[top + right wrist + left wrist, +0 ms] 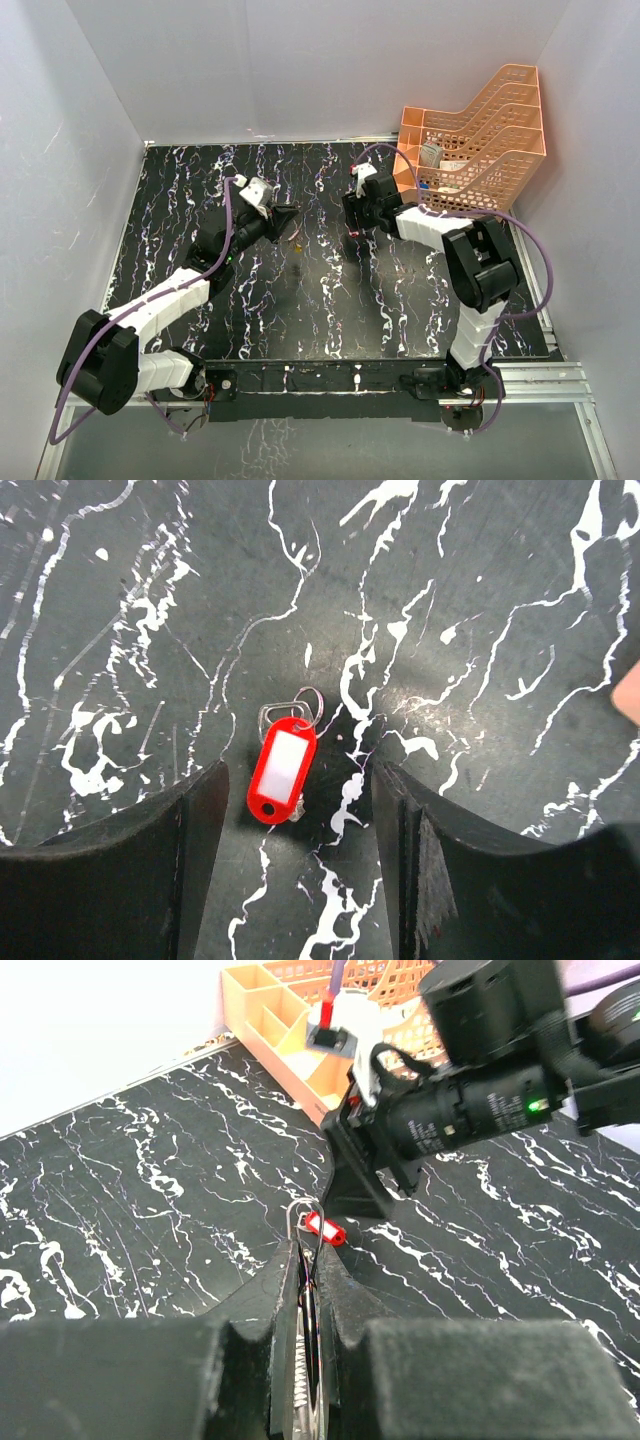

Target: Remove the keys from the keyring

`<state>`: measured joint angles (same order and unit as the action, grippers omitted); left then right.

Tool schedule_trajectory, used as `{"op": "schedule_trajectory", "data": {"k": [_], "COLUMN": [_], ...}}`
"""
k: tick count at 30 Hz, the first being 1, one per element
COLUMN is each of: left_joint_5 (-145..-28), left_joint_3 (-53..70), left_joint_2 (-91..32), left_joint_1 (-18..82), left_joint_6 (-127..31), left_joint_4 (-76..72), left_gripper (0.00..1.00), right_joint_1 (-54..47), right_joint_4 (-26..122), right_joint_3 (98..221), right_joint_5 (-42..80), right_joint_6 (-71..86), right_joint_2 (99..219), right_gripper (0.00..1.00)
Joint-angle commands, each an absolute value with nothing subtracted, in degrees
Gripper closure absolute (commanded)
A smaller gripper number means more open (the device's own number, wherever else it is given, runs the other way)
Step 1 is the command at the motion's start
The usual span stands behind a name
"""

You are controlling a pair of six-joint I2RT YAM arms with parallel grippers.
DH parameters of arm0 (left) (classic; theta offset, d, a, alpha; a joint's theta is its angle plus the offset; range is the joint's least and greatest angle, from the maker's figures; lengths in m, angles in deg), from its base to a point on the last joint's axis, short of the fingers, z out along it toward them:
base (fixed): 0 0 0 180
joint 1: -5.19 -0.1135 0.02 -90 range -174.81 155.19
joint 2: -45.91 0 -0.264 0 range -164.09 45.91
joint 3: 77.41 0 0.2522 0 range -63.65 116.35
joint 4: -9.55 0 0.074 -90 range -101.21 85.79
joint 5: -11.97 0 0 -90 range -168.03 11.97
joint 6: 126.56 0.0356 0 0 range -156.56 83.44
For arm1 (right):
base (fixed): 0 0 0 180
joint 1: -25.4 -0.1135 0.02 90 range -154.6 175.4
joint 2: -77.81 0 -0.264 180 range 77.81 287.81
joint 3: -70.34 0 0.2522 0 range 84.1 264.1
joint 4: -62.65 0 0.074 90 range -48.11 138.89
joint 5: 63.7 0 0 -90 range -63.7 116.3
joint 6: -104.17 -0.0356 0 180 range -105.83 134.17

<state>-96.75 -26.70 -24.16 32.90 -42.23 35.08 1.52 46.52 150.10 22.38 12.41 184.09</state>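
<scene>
The red key (282, 770) lies flat on the counter (480, 600), label up, with its small metal loops (292, 705) at the far end. It sits between the fingers of your right tool (300, 780), which are spread wide and touch it on neither side. It looks free of the big ring, so the step in hand is probably closing on it to pick it up.

Keep the right tool steady as it closes. A sideways drift could drag a finger across the tag or snag those loops and skid the key over the slick counter. Keep the fingers closing until they hold it firmly.

The keyring (305, 1222) is a thin wire loop standing up out of your left tool (308, 1270), whose fingers are pressed together and pinch it at its lower part. From that wrist's view the red key seems to lie just beyond the loop. Hold the pinch firm and the arm steady, because a thin wire could twist or slip out of so narrow a grip.

In the overhead view a yellowish speck (297, 241) shows just below the left tool's tip. It may be the second key, but it is too small to say. If it is, turn the ring so that key hangs clear before you bring the right tool back.
</scene>
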Motion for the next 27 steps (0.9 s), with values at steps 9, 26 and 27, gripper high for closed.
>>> {"op": "schedule_trajectory", "data": {"k": [9, 26, 27], "left_joint_5": [-97.01, -99.94, -100.0], "left_joint_3": [-26.29, -25.98, -26.11], "left_joint_2": [-18.28, -13.93, -13.99], "left_joint_1": [32.61, 32.67, 32.7], "left_joint_6": [-47.82, -57.49, -57.74], "left_joint_4": [43.84, 50.13, 50.37], "left_gripper": [1.0, 1.0, 1.0], "right_joint_1": [-1.92, -10.96, -11.58], "right_joint_4": [68.35, 90.87, 91.96], "right_joint_3": [135.25, 126.31, 126.37], "right_joint_5": [11.31, 7.91, 8.31], "right_joint_6": [-1.25, -8.47, -8.77], "right_joint_2": [153.98, 151.25, 151.6], "right_gripper": [0.72, 0.54, 0.53]}}
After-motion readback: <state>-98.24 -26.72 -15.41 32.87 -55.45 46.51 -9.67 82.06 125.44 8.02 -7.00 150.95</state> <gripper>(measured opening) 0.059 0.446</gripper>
